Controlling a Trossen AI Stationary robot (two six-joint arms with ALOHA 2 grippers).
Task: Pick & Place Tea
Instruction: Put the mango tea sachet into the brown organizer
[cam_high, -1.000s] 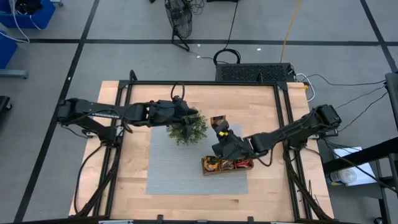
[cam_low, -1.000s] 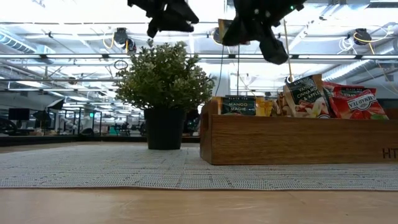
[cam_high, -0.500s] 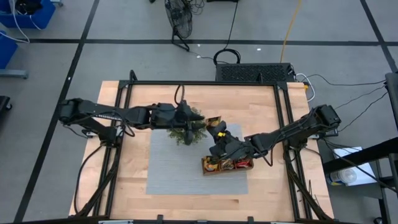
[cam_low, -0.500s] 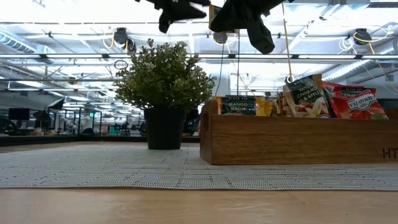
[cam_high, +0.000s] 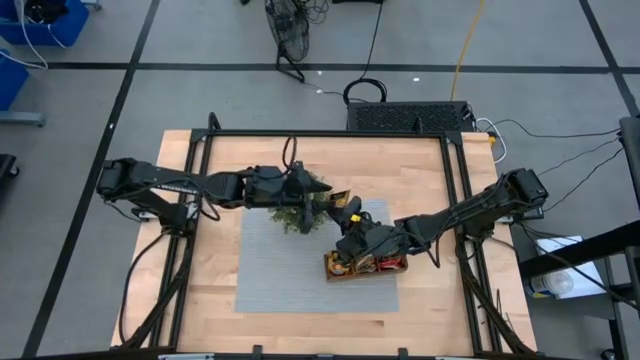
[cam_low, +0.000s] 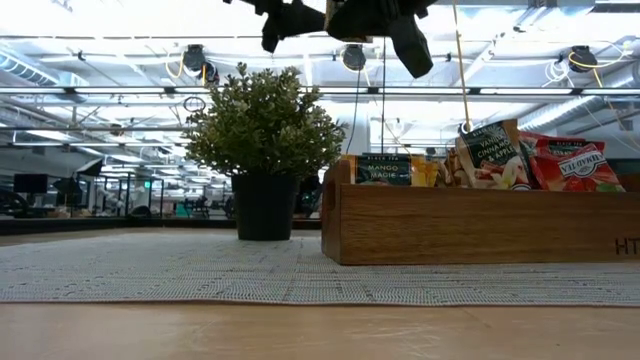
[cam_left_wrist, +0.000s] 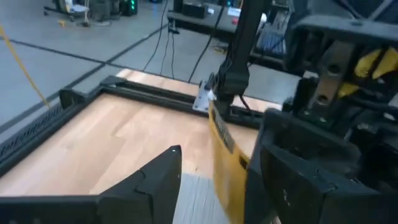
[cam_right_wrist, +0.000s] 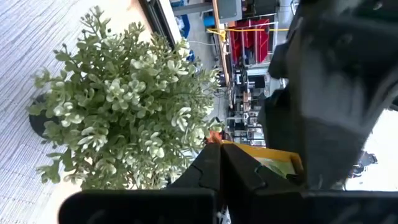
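Observation:
A yellow tea sachet (cam_high: 341, 197) hangs high above the mat, between the plant (cam_high: 295, 212) and the wooden tray (cam_high: 365, 265). My right gripper (cam_high: 347, 212) comes in from the table's right and is shut on it. My left gripper (cam_high: 326, 197) reaches over the plant from the left and is open. In the left wrist view its two fingers (cam_left_wrist: 155, 180) stand on either side of the sachet (cam_left_wrist: 222, 149), which shows edge-on, close to one finger. I cannot tell whether that finger touches it. More tea sachets (cam_low: 520, 155) stand upright in the tray (cam_low: 480, 225). My right gripper pinches the sachet between its two fingers (cam_right_wrist: 217, 171) at one edge (cam_right_wrist: 252, 155). The fingers come nearly level from the table's right side. The rest of the sachet sticks out beyond the fingertips toward my left gripper, lifted clear of mat, plant and tray.
The potted plant (cam_low: 262, 130) stands on the grey mat (cam_high: 280, 260), right under my left gripper. The tray sits on the mat's right part, under my right arm. Bare mat and wooden tabletop (cam_high: 210, 280) lie to the near left.
My left gripper has gone toward the table's right, over the plant, up to the sachet. My right gripper has shifted toward the left with the sachet and turned at the wrist, so the two grippers now meet above the plant's right side.

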